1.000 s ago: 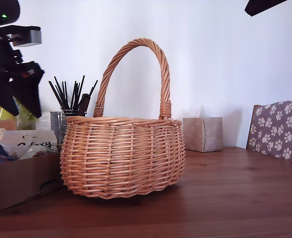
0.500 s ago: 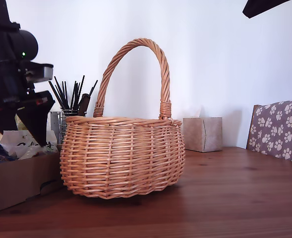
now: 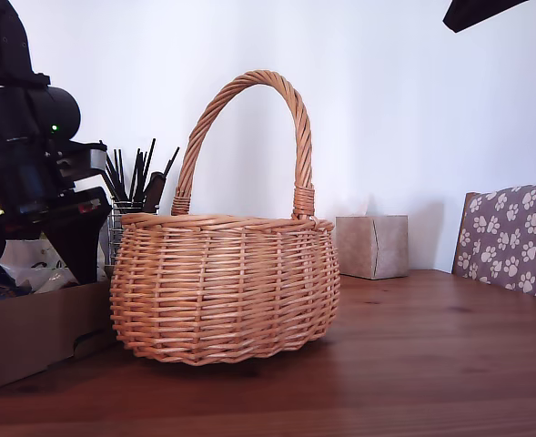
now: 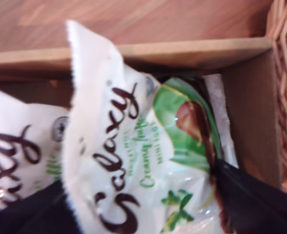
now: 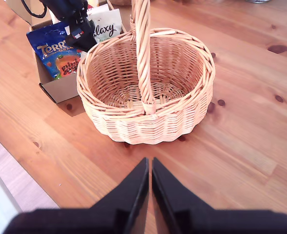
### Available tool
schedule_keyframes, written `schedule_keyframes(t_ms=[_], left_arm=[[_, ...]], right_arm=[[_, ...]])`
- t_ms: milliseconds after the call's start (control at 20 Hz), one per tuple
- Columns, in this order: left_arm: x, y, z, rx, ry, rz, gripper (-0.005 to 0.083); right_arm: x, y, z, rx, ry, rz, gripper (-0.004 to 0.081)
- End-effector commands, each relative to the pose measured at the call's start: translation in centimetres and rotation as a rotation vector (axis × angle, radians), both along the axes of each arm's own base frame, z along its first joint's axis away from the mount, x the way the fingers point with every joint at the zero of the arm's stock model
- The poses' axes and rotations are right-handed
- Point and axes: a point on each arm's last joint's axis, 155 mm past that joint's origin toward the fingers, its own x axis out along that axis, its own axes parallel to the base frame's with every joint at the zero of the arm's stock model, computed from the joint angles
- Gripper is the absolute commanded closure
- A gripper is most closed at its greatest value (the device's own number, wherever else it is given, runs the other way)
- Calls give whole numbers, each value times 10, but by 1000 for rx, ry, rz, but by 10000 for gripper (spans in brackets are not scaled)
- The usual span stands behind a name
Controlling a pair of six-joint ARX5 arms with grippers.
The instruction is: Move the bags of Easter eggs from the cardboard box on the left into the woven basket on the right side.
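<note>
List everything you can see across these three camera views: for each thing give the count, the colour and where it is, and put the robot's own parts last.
Basket: one, orange-tan wicker with an arched handle, mid-table, nothing inside it.
Cardboard box: one, brown, against the basket at the exterior view's left.
White packets: two, dark script lettering, in the box.
Blue packet: one, dark blue, in the box.
Tissue box: one, tan, behind the basket.
Pot of dark sticks: one, behind the basket.
Chair back: one, grey with pale paw prints, the exterior view's right.
Table: one, brown wood.
My first gripper: black, down in the box around a white packet.
My second gripper: black, shut, high above the table.
</note>
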Motion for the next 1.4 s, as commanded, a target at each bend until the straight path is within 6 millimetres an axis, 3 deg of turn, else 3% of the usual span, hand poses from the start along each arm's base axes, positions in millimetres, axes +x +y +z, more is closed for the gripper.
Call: schedule_keyframes(t_ms=[0,150,250,450,750,1050,1200,1350], left_arm=[[-5,1,-19,9,56,13,278],[1,0,-14,6,35,12,562],[4,-1,-7,5,29,12,648],[10,-2,21,4,29,12,648],[15,-9,86,-52,-59,23,649],[-5,-9,171,-110,-240,57,649],[-22,-21,214,-188,-364,25,649],[-39,-30,236,-259,-499,6,649]], right_arm=[[-2,3,1,2,-5,14,782],[-2,3,1,2,-5,13,782],[-2,3,1,1,-5,13,782],[-2,3,1,1,-5,13,782],[-2,2,0,-3,1,11,782],[-2,2,0,-3,1,11,779],[-2,2,0,-3,0,11,764],[-2,2,0,-3,0,11,764]])
